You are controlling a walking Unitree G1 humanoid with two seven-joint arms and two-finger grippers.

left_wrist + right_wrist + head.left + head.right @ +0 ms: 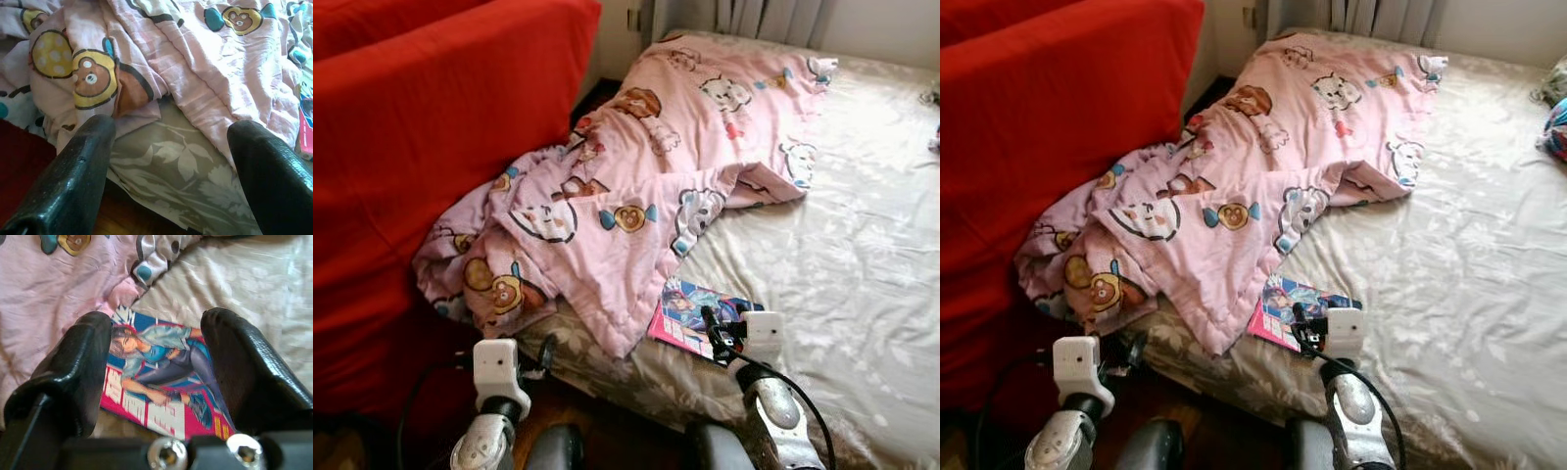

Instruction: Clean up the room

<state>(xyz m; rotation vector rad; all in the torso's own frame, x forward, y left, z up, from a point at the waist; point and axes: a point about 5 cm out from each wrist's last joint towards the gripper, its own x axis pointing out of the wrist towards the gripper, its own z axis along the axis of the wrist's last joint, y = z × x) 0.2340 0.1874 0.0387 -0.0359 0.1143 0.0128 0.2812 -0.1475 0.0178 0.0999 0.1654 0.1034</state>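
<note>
A: Where's the mag & what are your grippers doing?

B: Your right gripper point(156, 377) hovers w/ fingers spread wide, framing a magazine point(164, 382) that lies flat on the bed point(842, 294). The mag's upper corner is right beside the pink cartoon blanket point(636, 176). Your left gripper point(168, 161) is also spread, empty, near the bed's edge below the blanket's crumpled end.

A: Risks?

B: Flat, thin cover: fingers may skid off or pinch the sheet instead. Nearby blanket could drag along w/ the mag. A red sofa point(431, 127) crowds your left side.
</note>
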